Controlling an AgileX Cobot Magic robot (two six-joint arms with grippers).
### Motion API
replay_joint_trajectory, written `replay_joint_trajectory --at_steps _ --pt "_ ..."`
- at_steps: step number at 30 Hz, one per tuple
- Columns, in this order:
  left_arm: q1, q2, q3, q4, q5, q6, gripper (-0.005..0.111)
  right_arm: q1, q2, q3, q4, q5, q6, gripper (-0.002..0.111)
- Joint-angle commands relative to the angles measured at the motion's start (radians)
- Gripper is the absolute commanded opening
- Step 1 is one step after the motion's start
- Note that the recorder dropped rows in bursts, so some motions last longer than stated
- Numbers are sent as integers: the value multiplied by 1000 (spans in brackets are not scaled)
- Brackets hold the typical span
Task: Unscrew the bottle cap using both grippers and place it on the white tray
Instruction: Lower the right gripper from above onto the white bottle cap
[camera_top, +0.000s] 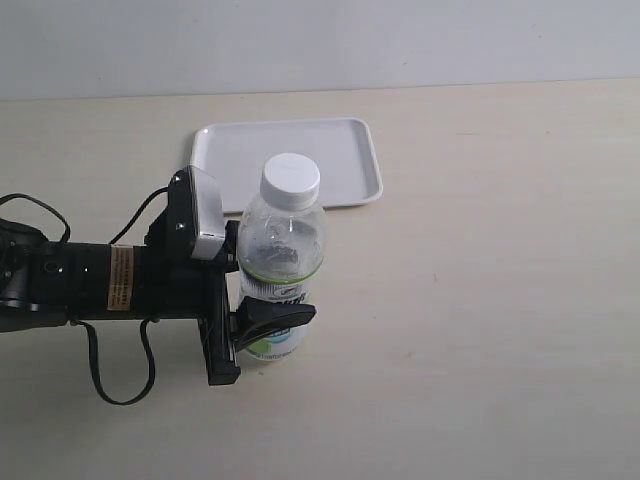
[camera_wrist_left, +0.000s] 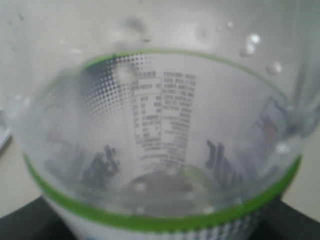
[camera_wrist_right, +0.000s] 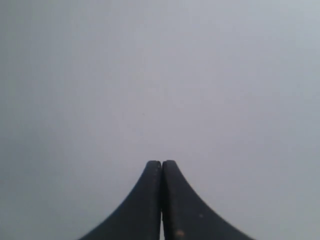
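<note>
The clear bottle (camera_top: 282, 262) stands upright near the table's middle, its green band and white label facing me. The white bottle cap (camera_top: 291, 179) sits on its neck. My left gripper (camera_top: 262, 305) reaches in from the left and is shut on the bottle's lower body, one black finger (camera_top: 275, 318) crossing the label. In the left wrist view the bottle (camera_wrist_left: 160, 150) fills the picture, blurred, with its green band low down. Behind the bottle lies the white tray (camera_top: 240, 160). My right gripper (camera_wrist_right: 161, 165) is shut on nothing, facing a plain grey surface, and is out of the exterior view.
The left arm's black body (camera_top: 90, 285), with its cables (camera_top: 120, 385), lies across the table's left side. The pale table (camera_top: 480, 300) stretches to the right of the bottle. A grey wall runs along the back.
</note>
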Motion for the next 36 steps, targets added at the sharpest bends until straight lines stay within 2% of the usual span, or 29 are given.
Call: replay_joint_trajectory --at_steps 1,4,6,9,17,20,26,30,32,36 --pt "-4 -14 -6 -11 -29 -8 0 -6 385 -338 -25 480 -106 0" --pt "-4 -14 -6 -11 -20 -8 0 -6 696 -612 3 936 -197 0" --pt "-4 -14 -6 -11 -20 -8 0 -6 847 -738 132 1165 -350 0" --pt "-4 -14 -6 -11 -20 -8 0 43 981 -827 184 1338 -408 0" --pt "-4 -14 -6 -11 -20 -8 0 288 1085 -887 172 1364 -388 0" --pt "-4 -14 -6 -11 -20 -8 0 359 1102 -917 201 1364 -381 4" --pt "-4 -14 -6 -11 -20 -8 0 459 1162 -970 289 1364 -381 30" --pt "-4 -14 -6 -3 -20 -8 0 514 1223 -999 289 1364 -381 57" --pt "-4 -14 -6 -2 -20 -8 0 530 1254 -1018 288 1364 -381 67" --pt "-4 -14 -6 14 -20 -8 0 569 1317 -1081 278 1364 -381 71"
